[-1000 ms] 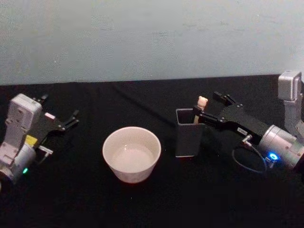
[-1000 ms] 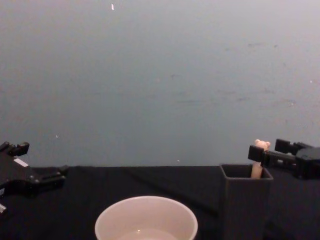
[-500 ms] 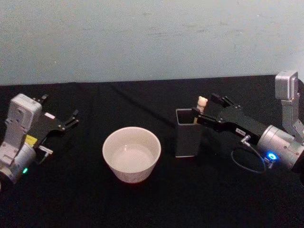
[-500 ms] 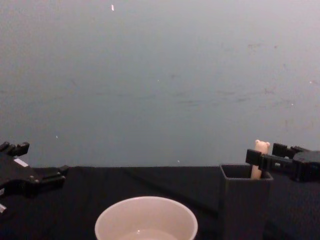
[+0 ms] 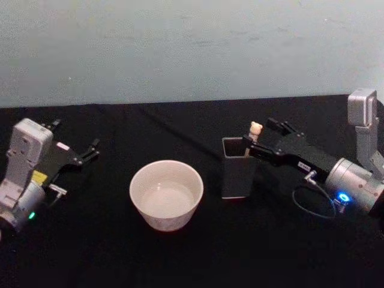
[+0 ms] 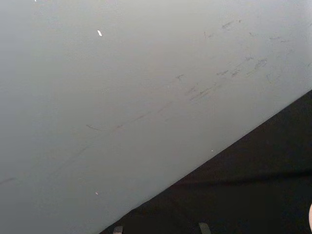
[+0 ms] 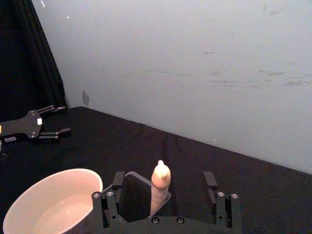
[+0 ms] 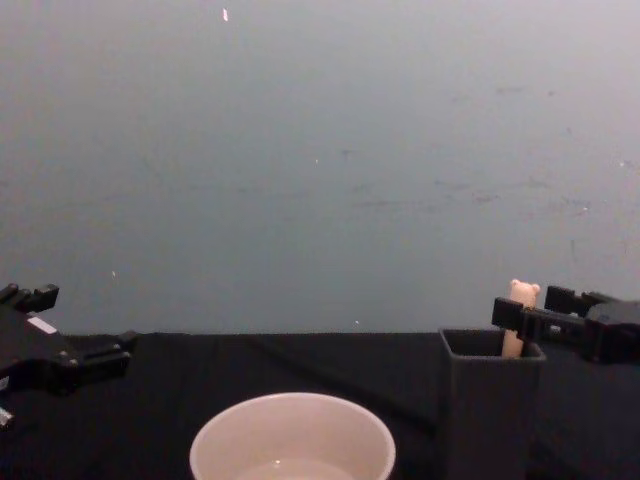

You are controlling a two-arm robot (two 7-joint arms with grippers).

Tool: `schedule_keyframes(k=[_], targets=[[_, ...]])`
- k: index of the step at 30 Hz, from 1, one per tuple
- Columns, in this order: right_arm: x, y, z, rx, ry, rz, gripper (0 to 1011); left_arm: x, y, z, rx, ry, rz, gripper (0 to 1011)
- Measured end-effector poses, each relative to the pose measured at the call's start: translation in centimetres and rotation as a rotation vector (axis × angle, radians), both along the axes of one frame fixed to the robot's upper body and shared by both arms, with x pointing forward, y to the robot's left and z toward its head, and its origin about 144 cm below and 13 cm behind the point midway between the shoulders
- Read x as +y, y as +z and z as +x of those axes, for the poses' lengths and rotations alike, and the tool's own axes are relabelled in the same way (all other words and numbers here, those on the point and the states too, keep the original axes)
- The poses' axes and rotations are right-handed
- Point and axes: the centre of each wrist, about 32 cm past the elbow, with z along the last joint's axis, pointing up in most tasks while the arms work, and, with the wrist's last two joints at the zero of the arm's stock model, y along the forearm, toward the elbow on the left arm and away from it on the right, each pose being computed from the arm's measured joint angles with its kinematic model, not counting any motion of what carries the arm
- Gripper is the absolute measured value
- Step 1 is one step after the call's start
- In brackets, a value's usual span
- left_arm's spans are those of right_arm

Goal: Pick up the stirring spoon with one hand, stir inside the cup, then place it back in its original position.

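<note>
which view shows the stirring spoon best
The right wrist view: the stirring spoon stands close up in the dark holder, between the fingers of the open right tool. The head and chest views catch its bear-head top above the holder's rim.

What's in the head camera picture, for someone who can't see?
The open right tool brackets the stirring spoon standing in a dark holder. The cup sits left of it, and the open left tool rests far left.
</note>
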Motion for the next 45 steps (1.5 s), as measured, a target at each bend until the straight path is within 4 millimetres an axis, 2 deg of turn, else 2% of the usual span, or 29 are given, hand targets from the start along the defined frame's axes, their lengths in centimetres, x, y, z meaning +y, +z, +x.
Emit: schedule_keyframes(k=[12,18,21,22,26,27,29,31,34,36,39,45], targets=[[0.0,-0.02,-0.02,-0.001,0.0,0.0,977,0.0,0.0,0.0,0.0,0.0,0.0,1001],[0.0,-0.02,-0.02,-0.001,0.0,0.0,835,0.0,0.0,0.0,0.0,0.0,0.0,1001],[0.0,-0.02,-0.02,-0.001,0.0,0.0,743,0.0,0.0,0.0,0.0,0.0,0.0,1001],[0.0,-0.02,-0.02,-0.002,0.0,0.0,685,0.0,0.0,0.0,0.0,0.0,0.0,1001],[0.0,-0.01,-0.02,-0.002,0.0,0.0,605,0.0,0.0,0.0,0.0,0.0,0.0,1001],[0.0,-0.02,-0.02,-0.001,0.0,0.0,544,0.0,0.0,0.0,0.0,0.0,0.0,1001],[0.0,-0.02,-0.02,-0.002,0.0,0.0,503,0.0,0.0,0.0,0.0,0.0,0.0,1001],[0.0,-0.02,-0.02,-0.002,0.0,0.0,399,0.0,0.0,0.0,0.0,0.0,0.0,1001],[0.0,-0.02,-0.02,-0.002,0.0,0.0,329,0.0,0.0,0.0,0.0,0.0,0.0,1001],[0.0,-0.02,-0.02,-0.002,0.0,0.0,243,0.0,0.0,0.0,0.0,0.0,0.0,1001],[0.0,-0.02,-0.02,-0.002,0.0,0.0,204,0.0,0.0,0.0,0.0,0.0,0.0,1001],[0.0,-0.02,-0.02,-0.001,0.0,0.0,203,0.0,0.0,0.0,0.0,0.0,0.0,1001]])
